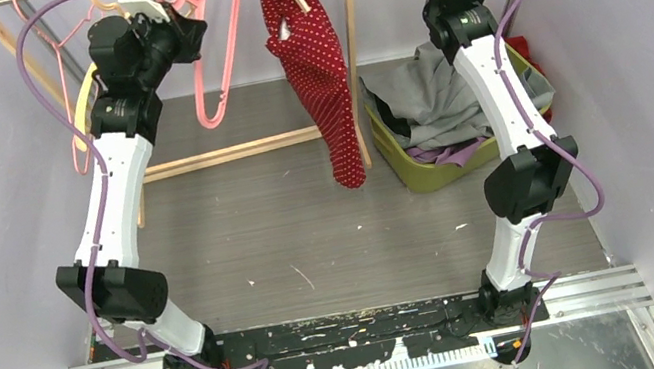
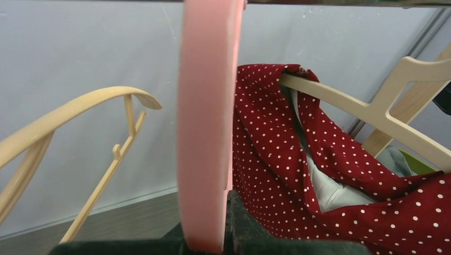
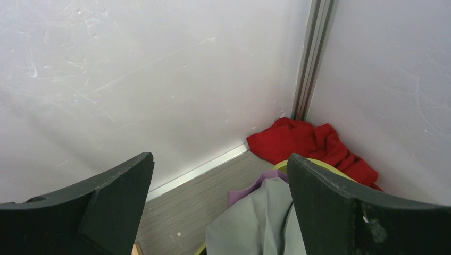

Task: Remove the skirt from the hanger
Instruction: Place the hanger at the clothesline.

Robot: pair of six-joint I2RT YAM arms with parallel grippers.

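Skirt (image 1: 316, 75) hangs between pink hanger (image 2: 205, 133) (nearest) and green bin (image 1: 418, 171).

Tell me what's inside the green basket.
The green basket holds a crumpled gray garment, with a purple cloth at its near edge; whatever lies beneath them is covered.

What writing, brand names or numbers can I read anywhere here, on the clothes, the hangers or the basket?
None: no word, number or logo can be read in any view.
The red skirt carries only white dots, a pattern and not text.
The beige hanger it hangs on, the pink hanger and the green basket show no label.
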